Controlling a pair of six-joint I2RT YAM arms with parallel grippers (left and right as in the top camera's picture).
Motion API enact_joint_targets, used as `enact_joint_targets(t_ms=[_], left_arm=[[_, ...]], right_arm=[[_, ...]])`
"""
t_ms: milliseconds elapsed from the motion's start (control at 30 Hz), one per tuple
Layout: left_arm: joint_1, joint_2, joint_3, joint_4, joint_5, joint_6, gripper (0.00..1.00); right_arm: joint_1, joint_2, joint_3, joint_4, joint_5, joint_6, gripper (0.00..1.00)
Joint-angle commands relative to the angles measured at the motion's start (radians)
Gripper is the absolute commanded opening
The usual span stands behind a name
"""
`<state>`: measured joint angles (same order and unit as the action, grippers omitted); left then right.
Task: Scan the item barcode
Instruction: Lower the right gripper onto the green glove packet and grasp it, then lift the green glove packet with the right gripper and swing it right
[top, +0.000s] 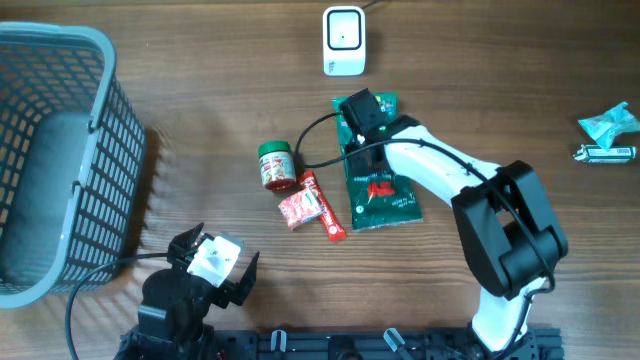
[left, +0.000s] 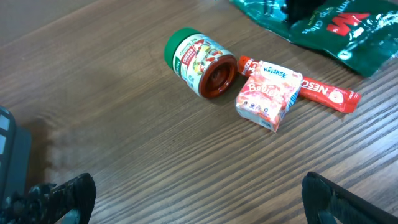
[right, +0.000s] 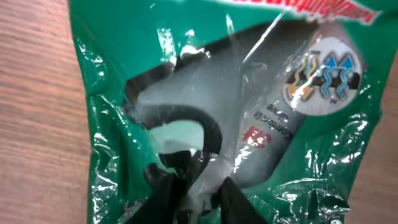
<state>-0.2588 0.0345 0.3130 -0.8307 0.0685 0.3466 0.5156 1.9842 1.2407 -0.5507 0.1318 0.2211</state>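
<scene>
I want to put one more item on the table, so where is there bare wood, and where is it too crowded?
Bare wood lies between the basket and the jar, and also between the scanner and the blue wrapper. The middle is crowded: jar, red packet, red bar and green bag lie close, with the right hand at the bag.

one each: basket (top: 108, 150), scanner (top: 343, 40), green bag (top: 388, 198), jar (top: 275, 165), tissue pack (top: 300, 209), red stick (top: 331, 223), teal wrapper (top: 608, 123)

Mock shop checkout that was laid out on a wood-grain table (top: 480, 60): grey shopping basket (top: 60, 34), white scanner (top: 343, 40), jar (top: 276, 165), and packets (top: 300, 210).
</scene>
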Motion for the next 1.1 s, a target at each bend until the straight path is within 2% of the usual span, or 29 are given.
enact_joint_targets(t_ms=[0,100,133,167,200,267,300,367,433,467,567,733,767,800,833,867,967,1067], left_arm=[[0.006,-0.005,-0.005,0.003,0.001,0.013,1.0],[0.006,-0.005,-0.005,0.003,0.0,0.013,1.0],[0.006,-0.005,-0.005,0.003,0.0,0.013,1.0],[0.006,-0.005,-0.005,0.003,0.001,0.013,1.0],[0.006,-0.005,-0.005,0.003,0.001,0.013,1.0],[0.006,-0.005,-0.005,0.003,0.001,0.013,1.0],[0.006,-0.005,-0.005,0.003,0.001,0.013,1.0],[0.006,-0.005,-0.005,0.003,0.001,0.013,1.0],[0.006,-0.005,-0.005,0.003,0.0,0.013,1.0],[0.006,-0.005,-0.005,0.003,0.0,0.013,1.0],[0.006,-0.005,-0.005,0.003,0.0,0.013,1.0],[0.006,-0.005,-0.005,0.003,0.0,0.013,1.0],[0.006,-0.005,-0.005,0.003,0.0,0.013,1.0],[0.006,-0.005,-0.005,0.003,0.001,0.013,1.0],[0.006,-0.005,-0.005,0.003,0.001,0.013,1.0],[0.006,-0.005,-0.005,0.003,0.0,0.013,1.0],[0.006,-0.005,-0.005,0.003,0.001,0.013,1.0],[0.006,-0.005,-0.005,0.003,0.001,0.013,1.0]], right_arm=[[0.004,-0.033,0.092,-0.253,-0.198,0.121,0.04],[-0.049,-0.198,0.148,-0.364,-0.394,0.12,0.04],[-0.069,-0.247,0.148,-0.375,-0.333,0.12,0.05],[-0.068,-0.259,0.145,-0.382,-0.233,0.118,0.17],[-0.052,-0.25,0.13,-0.385,-0.154,0.118,0.48],[-0.024,-0.229,0.053,-0.391,-0.128,0.123,0.54],[-0.015,-0.222,0.01,-0.388,-0.128,0.134,0.73],[0.004,-0.207,-0.077,-0.33,-0.116,0.156,0.93],[0.011,-0.207,-0.092,-0.264,-0.051,0.156,0.99],[0.011,-0.207,-0.092,-0.194,0.014,0.155,1.0],[0.011,-0.18,-0.093,-0.079,0.131,0.156,1.0],[0.011,0.047,-0.093,-0.028,0.123,0.182,0.98],[0.011,0.085,-0.093,-0.016,0.11,0.181,0.88],[0.011,0.128,-0.093,-0.013,0.079,0.183,0.4],[0.011,0.154,-0.093,-0.016,0.036,0.192,0.09],[0.011,0.156,-0.093,-0.024,0.007,0.201,0.05],[0.004,0.101,-0.066,-0.075,-0.116,0.201,0.05],[0.0,0.04,-0.062,-0.173,-0.126,0.201,0.05]])
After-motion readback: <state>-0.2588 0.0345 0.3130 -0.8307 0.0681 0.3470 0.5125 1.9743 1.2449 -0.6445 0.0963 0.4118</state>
